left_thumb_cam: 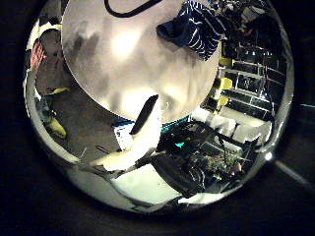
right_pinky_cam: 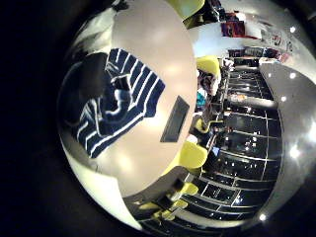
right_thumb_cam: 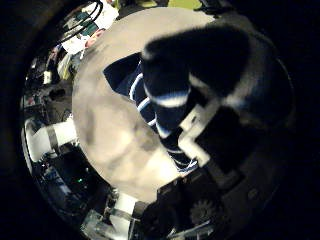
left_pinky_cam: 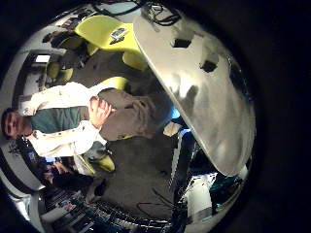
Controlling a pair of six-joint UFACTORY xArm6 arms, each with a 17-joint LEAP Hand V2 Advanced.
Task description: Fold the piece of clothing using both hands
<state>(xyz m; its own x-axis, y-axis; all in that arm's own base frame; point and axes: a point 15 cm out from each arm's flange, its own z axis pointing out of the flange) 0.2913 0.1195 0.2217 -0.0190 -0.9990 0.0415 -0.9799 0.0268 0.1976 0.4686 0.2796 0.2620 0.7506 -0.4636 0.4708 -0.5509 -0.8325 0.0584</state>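
A dark finger [right_thumb_cam: 200,70] of the right hand [right_thumb_cam: 215,110] looms over the striped garment [right_pinky_cam: 114,99], navy with white bands, which lies bunched on the round pale table [right_pinky_cam: 158,44] directly beneath that palm. Whether the right hand grips the cloth cannot be told. The left hand [left_thumb_cam: 143,118] hangs off the table's edge, well away from the garment, its grasp unclear.

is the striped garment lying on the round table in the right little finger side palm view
Yes, the striped garment lies crumpled on the pale round table, beside a dark flat object.
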